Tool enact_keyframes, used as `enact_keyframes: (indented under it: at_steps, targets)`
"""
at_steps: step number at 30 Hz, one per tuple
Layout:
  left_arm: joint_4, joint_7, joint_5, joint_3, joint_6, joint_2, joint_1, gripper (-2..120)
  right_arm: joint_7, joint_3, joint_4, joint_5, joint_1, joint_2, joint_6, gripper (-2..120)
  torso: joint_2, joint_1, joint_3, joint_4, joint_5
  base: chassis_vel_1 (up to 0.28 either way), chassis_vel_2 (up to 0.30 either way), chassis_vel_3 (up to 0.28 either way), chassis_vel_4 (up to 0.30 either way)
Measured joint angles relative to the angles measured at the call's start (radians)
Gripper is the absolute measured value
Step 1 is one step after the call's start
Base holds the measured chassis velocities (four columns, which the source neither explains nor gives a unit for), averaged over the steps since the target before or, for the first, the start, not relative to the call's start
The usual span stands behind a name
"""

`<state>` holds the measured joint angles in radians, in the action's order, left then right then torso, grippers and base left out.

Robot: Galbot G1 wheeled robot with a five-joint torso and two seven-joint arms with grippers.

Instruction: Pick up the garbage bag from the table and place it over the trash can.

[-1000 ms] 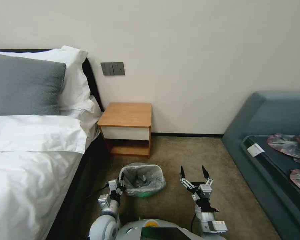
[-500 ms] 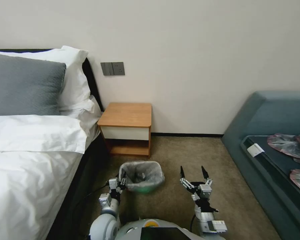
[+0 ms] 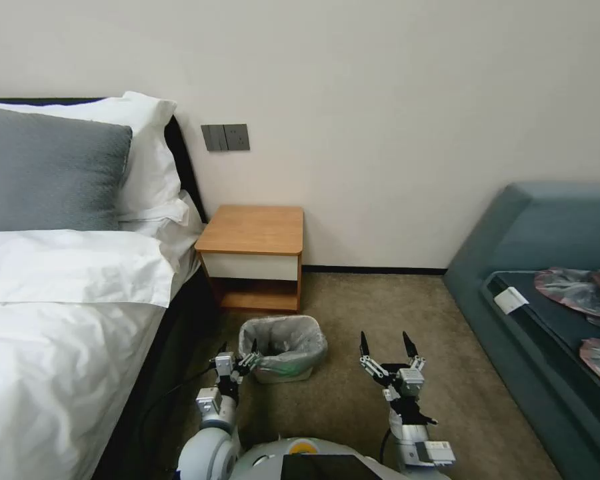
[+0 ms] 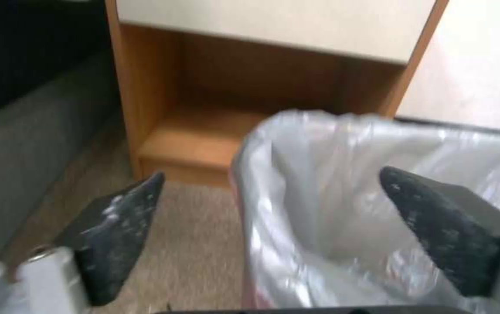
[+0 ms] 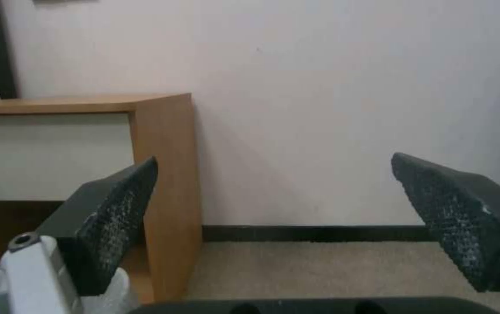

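Head view: the bag (image 3: 293,337) lines the can (image 3: 283,373) at 6 o'clock of the table (image 3: 252,230). The left gripper (image 3: 237,352) – fingers apart – straddles the can's rim; the right gripper (image 3: 385,345) hovers open at the can's 3 o'clock.

Thin, crinkled, faintly glossy plastic film of the garbage bag (image 3: 283,341) lines the trash can (image 3: 285,375), beside the table (image 3: 253,230) of smooth matt wood (white drawer front), on short rough carpet (image 3: 373,313), while the left gripper (image 4: 270,192) shows scuffed, matt black pads.

No readable text, labels, brands or numbers on anything in view.
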<state>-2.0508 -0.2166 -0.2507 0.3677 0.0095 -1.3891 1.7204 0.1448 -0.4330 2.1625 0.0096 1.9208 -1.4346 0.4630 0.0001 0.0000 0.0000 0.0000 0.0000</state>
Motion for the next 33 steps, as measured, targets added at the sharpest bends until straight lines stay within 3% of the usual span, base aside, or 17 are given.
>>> enact_keyframes:
  at_steps: [9,15,22,28,30,33]
  targets:
    - [-0.046,0.026,0.106,0.055,-0.222,0.021,0.017,100,0.002,-0.037,0.028,0.029,0.059,-0.004,0.042,100,0.0,0.0,0.0,-0.0001,-0.0001,0.0,0.0,0.0,0.0]
    - [-0.113,0.051,0.125,0.078,-0.254,0.021,0.048,100,-0.029,-0.074,0.036,0.062,0.104,-0.011,0.08,100,0.0,0.0,0.0,-0.0001,0.0,0.0,0.0,0.0,0.0]
    - [-0.185,0.138,0.117,0.101,-0.321,0.016,0.131,100,-0.067,-0.127,0.057,0.134,0.158,-0.013,0.109,100,0.0,0.0,0.0,-0.0001,0.0001,0.0,0.0,0.0,0.0]
    - [-0.231,0.144,0.11,0.109,-0.312,0.005,0.225,100,-0.09,-0.151,0.117,0.16,0.182,-0.01,0.073,100,0.0,0.0,0.0,0.0001,0.0001,0.0,0.0,0.0,0.0]
    - [-0.275,0.143,0.091,0.115,-0.261,-0.002,0.273,100,-0.079,-0.152,0.19,0.157,0.199,-0.007,-0.032,100,0.0,0.0,0.0,0.0002,0.0002,0.0,0.0,0.0,0.0]
    - [-0.304,0.134,0.094,0.115,-0.225,-0.007,0.282,100,-0.073,-0.153,0.238,0.149,0.202,-0.011,-0.107,100,0.0,0.0,0.0,0.0,-0.0001,0.0,0.0,0.0,0.0]
